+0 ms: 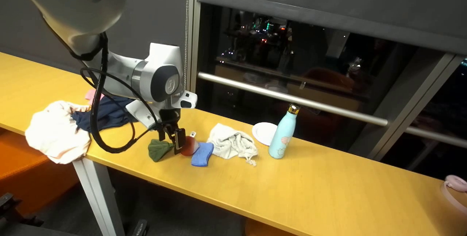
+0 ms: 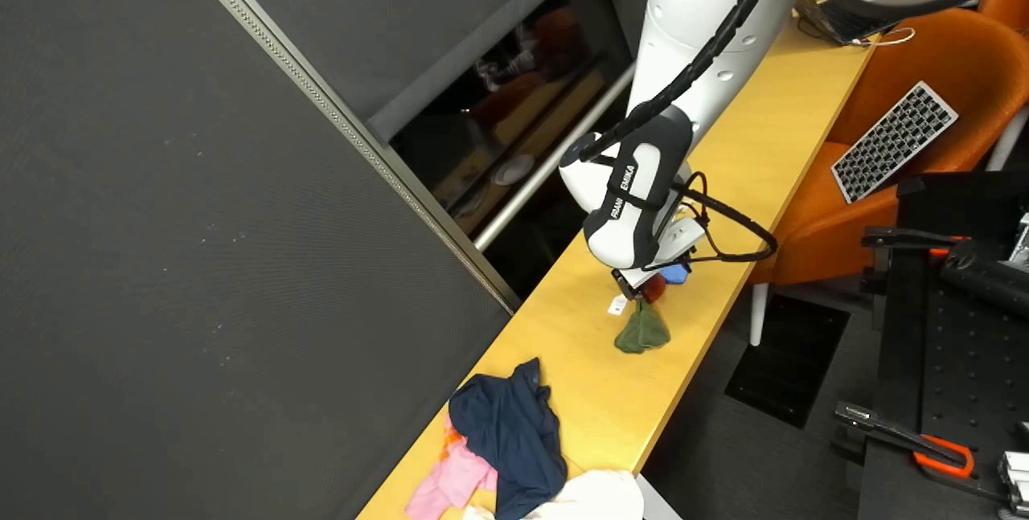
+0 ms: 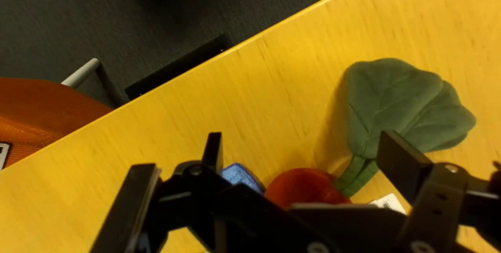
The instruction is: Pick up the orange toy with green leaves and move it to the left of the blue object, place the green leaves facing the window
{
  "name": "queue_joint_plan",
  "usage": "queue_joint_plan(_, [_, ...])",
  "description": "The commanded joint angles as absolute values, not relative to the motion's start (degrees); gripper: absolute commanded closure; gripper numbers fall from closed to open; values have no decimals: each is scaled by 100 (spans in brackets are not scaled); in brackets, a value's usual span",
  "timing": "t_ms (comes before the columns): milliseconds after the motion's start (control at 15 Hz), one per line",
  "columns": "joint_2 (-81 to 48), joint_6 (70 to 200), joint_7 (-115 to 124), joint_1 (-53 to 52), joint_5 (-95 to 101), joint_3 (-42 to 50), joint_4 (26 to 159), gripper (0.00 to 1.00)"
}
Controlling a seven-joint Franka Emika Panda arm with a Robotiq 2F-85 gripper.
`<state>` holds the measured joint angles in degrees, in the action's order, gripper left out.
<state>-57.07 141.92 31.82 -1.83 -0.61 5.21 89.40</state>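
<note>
On the table lies the orange toy (image 1: 189,147), its round red-orange body beside the blue object (image 1: 203,154). Its green leaves (image 1: 159,150) point away from the blue object, along the table. In the wrist view the toy's body (image 3: 301,186) shows low between the wide-apart fingers, partly covered by the gripper's own parts. My gripper (image 3: 305,150) is open right above the toy, one finger near the leaves (image 3: 395,108), the other near the blue object (image 3: 240,176). I see no grip on anything. The window (image 1: 255,50) is the dark pane behind the table.
A white cloth bag (image 1: 231,143) rests beside the blue object, then a white plate (image 1: 263,132) and a pale-blue bottle (image 1: 282,135). Navy cloth (image 2: 514,431) and pale fabric (image 1: 54,134) lie on the leaf side. A metal rail (image 1: 292,99) crosses the window.
</note>
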Motion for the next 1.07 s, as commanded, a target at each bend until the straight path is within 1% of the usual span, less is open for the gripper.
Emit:
queue_joint_plan(0, [-5993,14182,3071,-378,-219,608,8580,0])
queue_joint_plan(333, [-5946,14168,3086,-426,-228,672,8718,0])
queue_joint_plan(533, [-6011,14803,3096,-332,-354,658,8833,0])
queue_joint_plan(1000, [-6369,15389,3091,-434,-699,553,8571,0])
